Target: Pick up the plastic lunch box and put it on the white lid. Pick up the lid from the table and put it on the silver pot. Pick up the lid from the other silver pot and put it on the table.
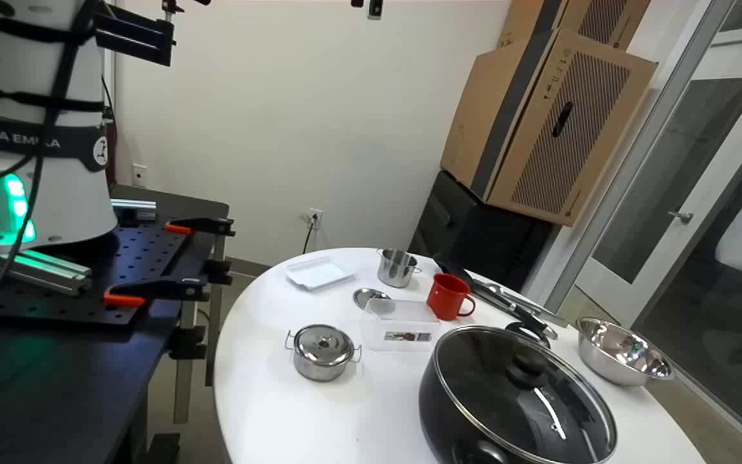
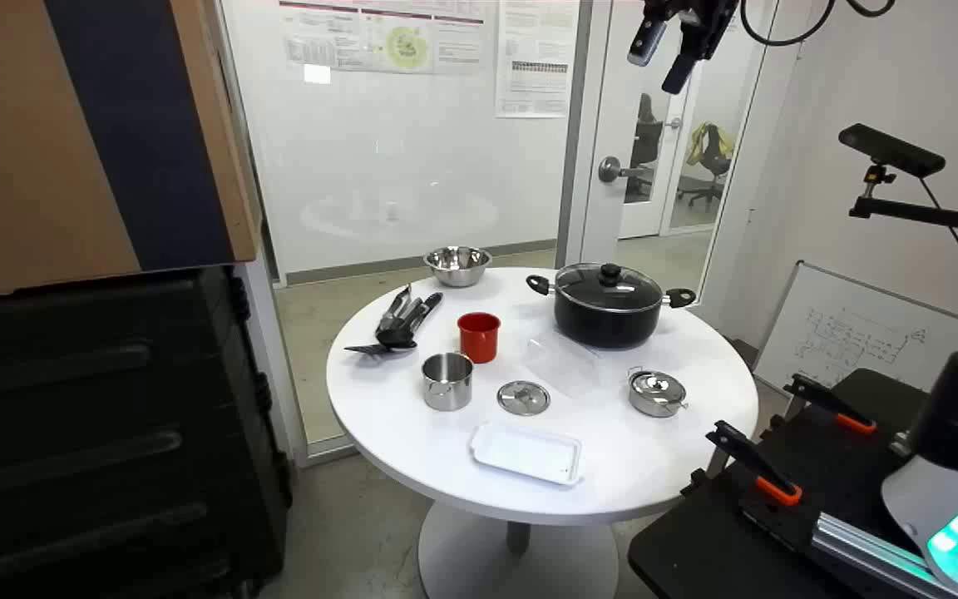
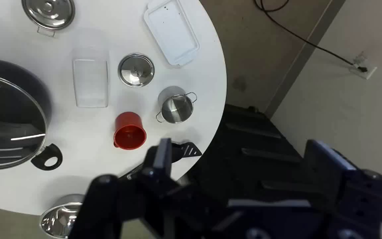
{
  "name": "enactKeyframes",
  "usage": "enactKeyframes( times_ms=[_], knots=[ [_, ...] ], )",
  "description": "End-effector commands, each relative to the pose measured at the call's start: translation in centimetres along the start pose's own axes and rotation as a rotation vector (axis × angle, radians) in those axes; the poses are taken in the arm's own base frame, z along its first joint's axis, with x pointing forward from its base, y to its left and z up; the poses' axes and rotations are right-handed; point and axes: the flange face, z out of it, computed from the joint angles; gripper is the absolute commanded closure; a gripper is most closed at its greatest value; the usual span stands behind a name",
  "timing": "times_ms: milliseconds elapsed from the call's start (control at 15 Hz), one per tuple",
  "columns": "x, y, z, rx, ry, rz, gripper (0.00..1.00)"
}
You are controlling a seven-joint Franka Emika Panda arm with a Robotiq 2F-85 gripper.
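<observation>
"Two fingers (image 3: 162, 156) blur across the bottom of the wrist view. What do they hide?"

"Part of the black utensils (image 3: 190, 150) at the edge of the table (image 3: 211, 73). The steel bowl (image 3: 60, 217), further along that edge, is partly behind the claw (image 2: 654, 75) too."

"And what gets cropped?"

"In that view, the glass-lidded black pot (image 3: 12, 113) on the left and the lidded silver pot (image 3: 49, 11) at the top. In both exterior views the top border cuts through the claw."

"How does the claw stand?"

"Spread wide, fingers well apart, high above the table."

"Where's the lunch box (image 1: 400, 322)?"

"On the table, in from the edge, between the round lid (image 1: 366, 296) and the black pot. In an exterior view its wall overlaps the lid; from the wrist you see the two are apart."

"What does it look like?"

"Transparent, colourless plastic, nearly lost against the white top. A printed label (image 1: 408, 336) shows on one side, its print too small to read."

"The white lid (image 2: 526, 453)?"

"Flat, shallow-rimmed, close to the edge, apart from the box. The uncovered silver pot (image 2: 447, 387) is also near the edge, beside the red cup (image 2: 479, 339)."
</observation>
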Motion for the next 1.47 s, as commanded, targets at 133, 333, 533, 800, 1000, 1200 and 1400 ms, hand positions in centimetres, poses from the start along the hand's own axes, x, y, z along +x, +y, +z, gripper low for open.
enactKeyframes(
  times_ms=[133, 333, 533, 800, 1000, 1200, 1400],
  knots=[
    [0.7, 1.5, -0.3, -0.014, 0.0, -0.015, 0.0],
    [2.6, 4.8, -0.4, -0.086, 0.097, 0.025, 0.0],
    [4.4, 8.6, 1.6, -0.173, 0.119, 0.052, 0.0],
    [6.0, 12.0, 7.7, -0.227, 0.015, 0.067, 0.0],
    [7.5, 13.7, 12.2, -0.237, -0.016, 0.099, 0.0],
    [9.2, 15.3, 15.8, -0.253, -0.061, 0.127, 0.0],
    [10.6, 17.2, 18.7, -0.259, -0.127, 0.214, 0.0]
  ],
)
